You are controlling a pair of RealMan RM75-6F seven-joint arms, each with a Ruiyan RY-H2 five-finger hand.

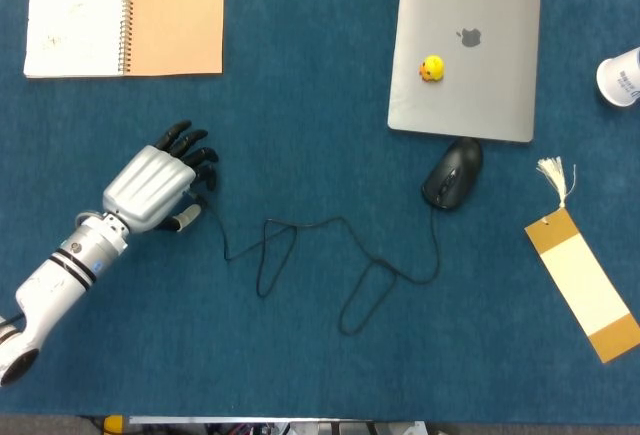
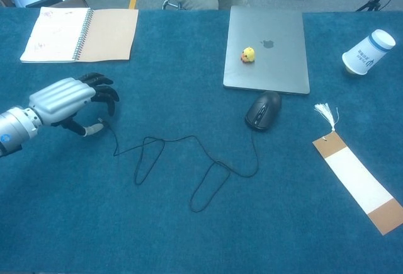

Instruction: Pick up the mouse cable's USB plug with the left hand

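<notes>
1. Left hand [image 1: 155,187] sits palm-down, fingers curled over the USB plug [image 2: 101,122]; can't tell if it's actually gripping.
2. Cable [image 1: 300,245] loops off right of the hand to the mouse [image 1: 453,174].

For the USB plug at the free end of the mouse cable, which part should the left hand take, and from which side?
Probably the short rigid body of the USB plug, not the limp cable behind it. It lies flat on the table, so a pinch from above across its narrow sides suits best, coming from the notebook-side end, away from the cable's loops. The left hand is already over it, thumb and fingertips bracketing the plug; whether they touch is unclear.
</notes>
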